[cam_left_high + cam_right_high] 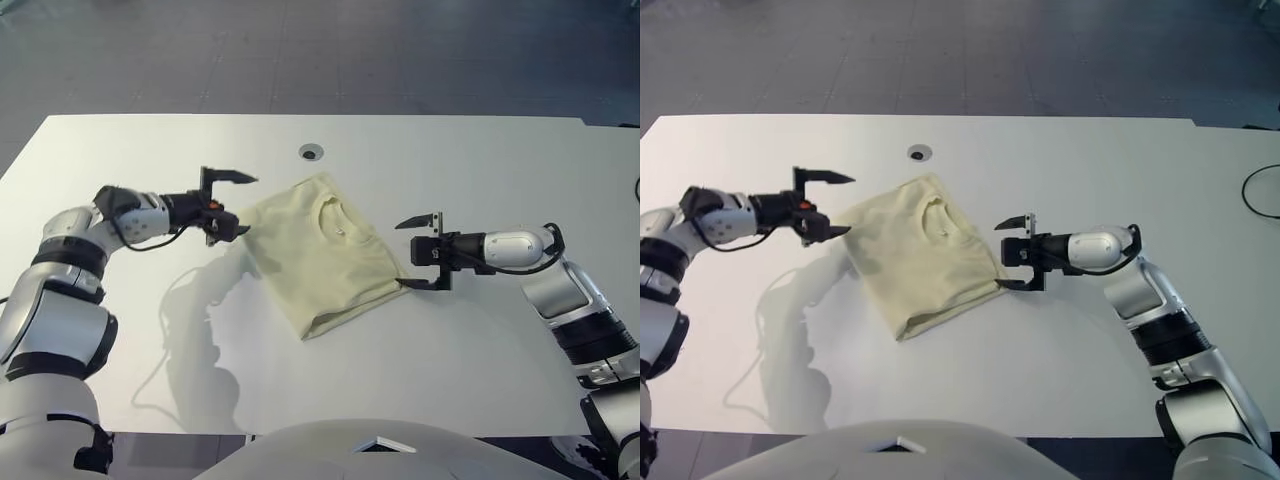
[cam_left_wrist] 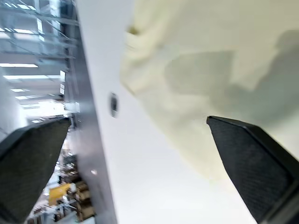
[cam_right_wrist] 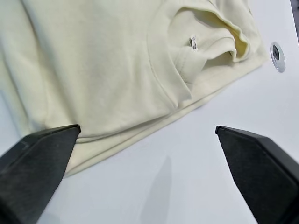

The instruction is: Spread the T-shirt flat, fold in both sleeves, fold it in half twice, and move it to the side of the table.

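At T-shirt (image 1: 315, 255) edges: left hand (image 1: 250, 204), right hand (image 1: 402, 254), splayed.

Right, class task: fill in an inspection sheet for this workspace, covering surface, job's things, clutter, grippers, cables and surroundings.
Surface: white table, one round hole near the far edge.
Job's things: pale yellow T-shirt, folded, collar showing, lying askew mid-table.
Clutter: nothing seen.
Grippers: left gripper and right gripper flank the T-shirt, jaws open, holding nothing.
Cables: black cable loop on the table's far right.
Surroundings: dark tiled floor beyond the table.
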Robot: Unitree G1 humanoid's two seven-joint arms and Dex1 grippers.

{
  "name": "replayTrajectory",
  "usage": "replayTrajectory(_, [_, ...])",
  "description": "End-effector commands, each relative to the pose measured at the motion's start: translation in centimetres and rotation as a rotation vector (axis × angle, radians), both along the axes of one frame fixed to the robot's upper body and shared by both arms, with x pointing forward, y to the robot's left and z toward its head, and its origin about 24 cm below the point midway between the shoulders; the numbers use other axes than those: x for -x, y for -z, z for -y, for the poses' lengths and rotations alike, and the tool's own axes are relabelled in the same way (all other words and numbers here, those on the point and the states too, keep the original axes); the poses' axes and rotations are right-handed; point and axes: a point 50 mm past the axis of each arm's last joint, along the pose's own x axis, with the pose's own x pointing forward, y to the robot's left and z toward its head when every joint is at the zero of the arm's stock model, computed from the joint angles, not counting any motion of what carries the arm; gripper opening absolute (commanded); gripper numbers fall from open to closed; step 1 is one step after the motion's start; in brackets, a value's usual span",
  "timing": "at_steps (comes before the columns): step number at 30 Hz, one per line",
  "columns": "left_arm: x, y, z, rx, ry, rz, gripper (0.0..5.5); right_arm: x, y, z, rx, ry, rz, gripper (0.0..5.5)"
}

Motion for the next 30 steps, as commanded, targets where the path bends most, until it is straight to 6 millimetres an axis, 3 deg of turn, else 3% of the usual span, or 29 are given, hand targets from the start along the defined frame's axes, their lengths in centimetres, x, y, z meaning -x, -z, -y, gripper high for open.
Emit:
replayTrajectory(1, [-0.1,0.6,-0.4,-0.008,-0.064,-0.003,5.40,1.6,1.6,-0.1,0.075,-0.075,-0.060,5.38])
replayTrajectory(9, [-1.1,2.8,0.6,-0.047,-0.153,-0.024,5.40,4.1,1.2,-1.9,0.052,-0.181,-0.110,5.38])
replayTrajectory(16, [-2.5,3.5,4.3,-0.025,-0.115,0.011,5.40,5.6,1.7,-3.9,-0.046,-0.147,-0.180,5.38])
replayTrajectory(20, [-3.4,3.4,5.4,-0.032,-0.138,0.029,5.40,6.3,1.3,-4.6,-0.069,-0.143,-0.213,5.38])
replayTrajectory(25, [-4.1,2.3,3.5,-0.066,-0.226,0.074,5.40,6.3,-1.1,-3.5,-0.095,-0.081,-0.192,5.38])
replayTrajectory(30, [-2.1,0.2,-1.4,0.040,-0.259,0.111,5.40,7.0,-5.0,-2.0,-0.228,0.022,-0.151,5.38])
